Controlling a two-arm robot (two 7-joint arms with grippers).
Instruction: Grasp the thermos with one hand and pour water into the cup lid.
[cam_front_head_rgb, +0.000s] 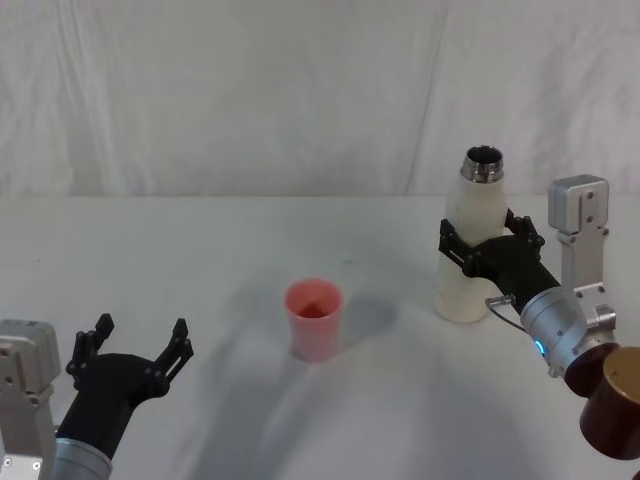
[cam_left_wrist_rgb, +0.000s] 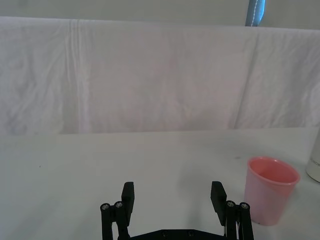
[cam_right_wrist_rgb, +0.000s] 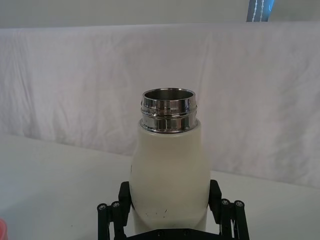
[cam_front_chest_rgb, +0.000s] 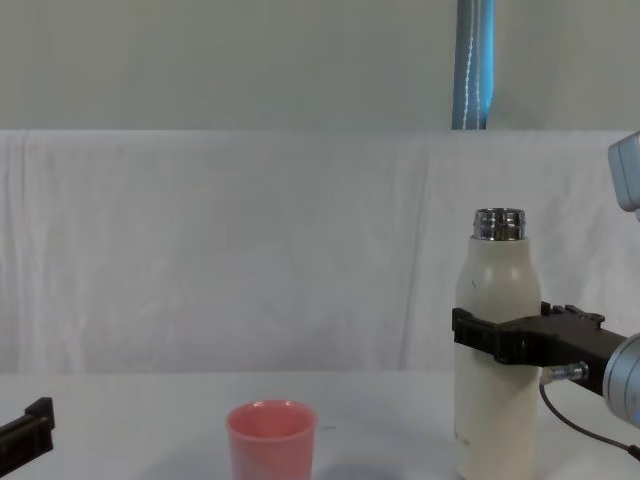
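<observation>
The thermos (cam_front_head_rgb: 470, 240) stands upright on the white counter (cam_front_head_rgb: 200, 260) at the robot's right, cap off, its steel neck open. The right gripper (cam_front_head_rgb: 478, 243) is clamped around the middle of the bottle, one of its black fingers (cam_front_chest_rgb: 478, 334) pressed against each side. The cup lid (cam_front_head_rgb: 314, 318), a pink cup, stands upright near the counter's centre, well apart from the thermos on its left. The left gripper (cam_front_head_rgb: 141, 340) hovers low at the near left, fingers spread wide, holding nothing.
</observation>
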